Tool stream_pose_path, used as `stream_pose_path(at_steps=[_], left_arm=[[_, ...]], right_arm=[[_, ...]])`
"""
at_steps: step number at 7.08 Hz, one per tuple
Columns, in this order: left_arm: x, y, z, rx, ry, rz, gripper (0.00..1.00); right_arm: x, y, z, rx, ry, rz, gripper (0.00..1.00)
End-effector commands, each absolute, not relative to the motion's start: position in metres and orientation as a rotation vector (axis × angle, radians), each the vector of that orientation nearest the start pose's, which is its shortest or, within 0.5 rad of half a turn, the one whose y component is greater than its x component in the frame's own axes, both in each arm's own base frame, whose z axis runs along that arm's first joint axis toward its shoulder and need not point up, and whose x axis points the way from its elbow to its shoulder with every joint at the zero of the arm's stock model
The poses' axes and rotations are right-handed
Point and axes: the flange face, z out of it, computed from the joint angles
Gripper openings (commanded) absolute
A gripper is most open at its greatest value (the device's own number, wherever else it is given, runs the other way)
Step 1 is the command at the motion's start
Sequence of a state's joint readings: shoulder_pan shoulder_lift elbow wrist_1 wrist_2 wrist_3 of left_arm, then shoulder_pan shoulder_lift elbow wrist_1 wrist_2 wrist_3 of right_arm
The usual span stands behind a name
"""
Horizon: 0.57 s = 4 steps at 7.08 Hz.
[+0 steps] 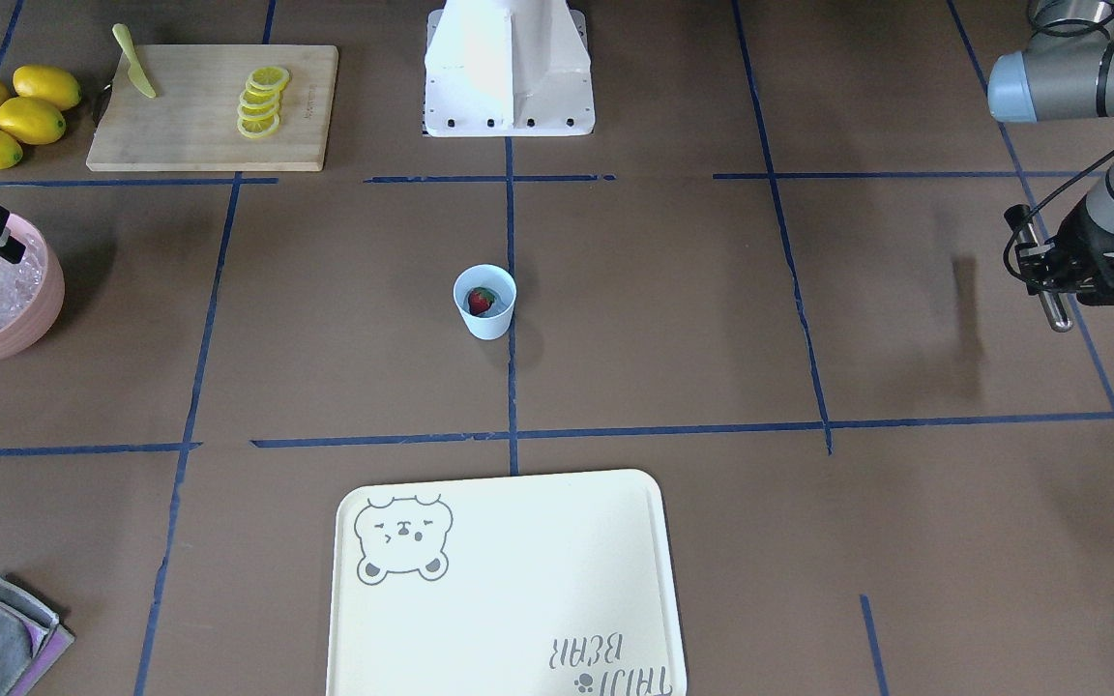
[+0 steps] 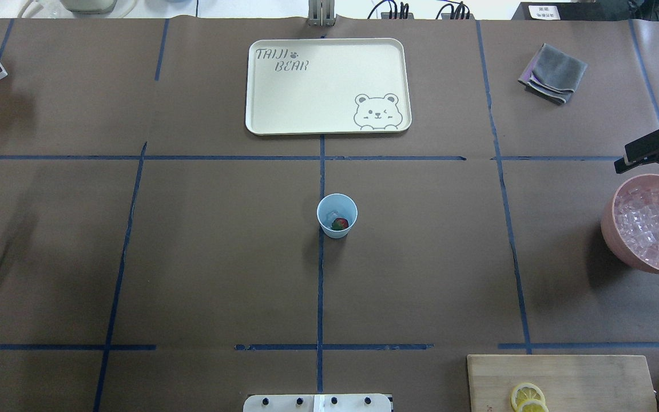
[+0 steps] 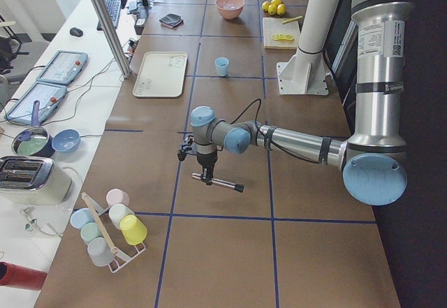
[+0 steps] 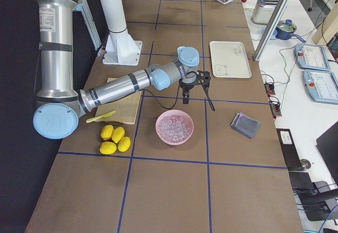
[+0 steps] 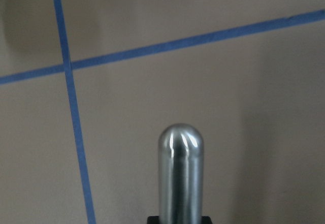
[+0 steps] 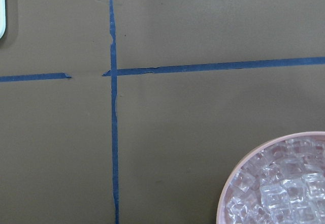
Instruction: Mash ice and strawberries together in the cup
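The light blue cup [image 1: 485, 317] stands at the table's middle, also in the overhead view [image 2: 336, 229]. A red strawberry [image 1: 481, 301] lies inside it, with a pale ice cube [image 2: 331, 216] beside it. More ice [image 2: 652, 226] fills the pink bowl [image 2: 612, 240]. My left gripper [image 1: 1050, 275] is far off at the table's left end, shut on a metal rod [image 5: 180, 173] held above the table. My right gripper [image 2: 652, 154] hovers open and empty at the pink bowl's far rim [image 6: 228, 193].
A cream bear tray [image 1: 518, 599] lies beyond the cup. A cutting board [image 1: 199, 116] with lemon slices, a yellow knife [image 1: 134, 63] and whole lemons [image 1: 6, 116] lie near the bowl. A grey cloth [image 2: 552, 73] and a cup rack [image 3: 112, 228] sit at the ends.
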State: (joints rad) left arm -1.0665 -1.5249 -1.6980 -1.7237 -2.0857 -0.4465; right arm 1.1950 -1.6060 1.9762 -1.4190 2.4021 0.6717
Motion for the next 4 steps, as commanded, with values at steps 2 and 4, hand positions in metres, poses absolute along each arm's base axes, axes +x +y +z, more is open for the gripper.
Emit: stream_pose_path(at_steps=[2, 4], left_arm=[[0.170, -0.480, 0.654, -0.107, 0.539, 0.095, 0.00], [0.170, -0.478, 0.678, -0.148, 0.520, 0.087, 0.00]], right_arm=[[-0.117, -0.459, 0.453, 0.019, -0.948, 0.060, 1.00], [-0.117, -0.459, 0.453, 0.018, -0.947, 0.060, 1.00]])
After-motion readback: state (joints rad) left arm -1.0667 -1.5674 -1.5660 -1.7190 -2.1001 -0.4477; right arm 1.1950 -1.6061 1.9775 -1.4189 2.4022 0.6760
